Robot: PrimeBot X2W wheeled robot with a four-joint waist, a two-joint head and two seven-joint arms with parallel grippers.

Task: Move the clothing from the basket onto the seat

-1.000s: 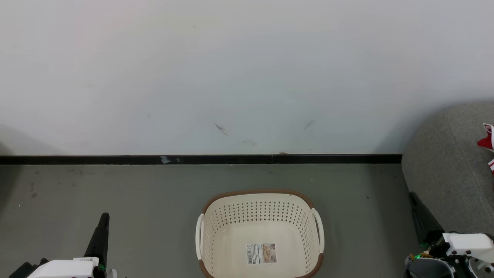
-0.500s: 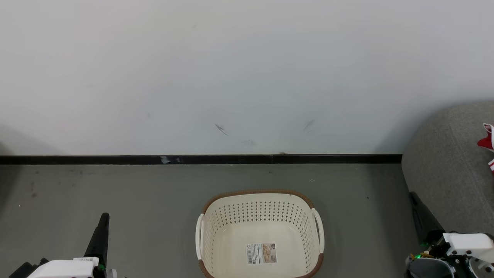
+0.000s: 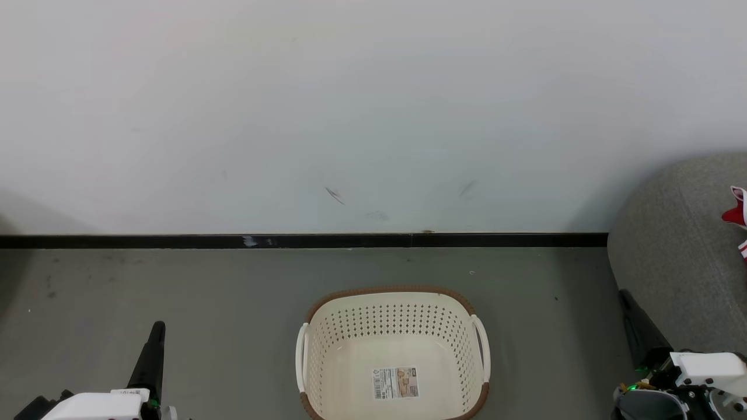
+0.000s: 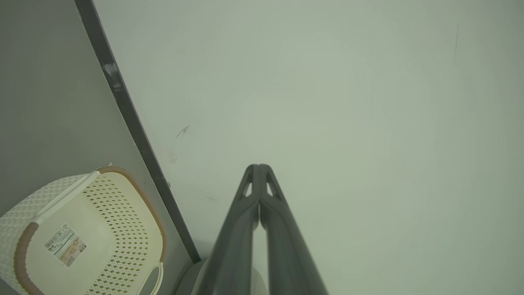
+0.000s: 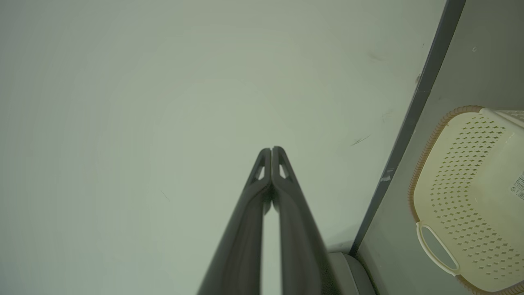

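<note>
Red clothing lies on the seat, right of our right gripper, the nearer one. The basket holds nothing but a sticker. We find it and the left gripper closed, empty.

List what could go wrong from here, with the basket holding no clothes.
1. The clothing on the seat is cut off by the head view's right edge, so a piece hanging off or fallen could go unnoticed if the job is called done.
2. The right gripper, jaws shut, sits close beside the seat; a careless swing might brush it.
3. The basket stands just ahead, so a forward roll might bump it.
</note>
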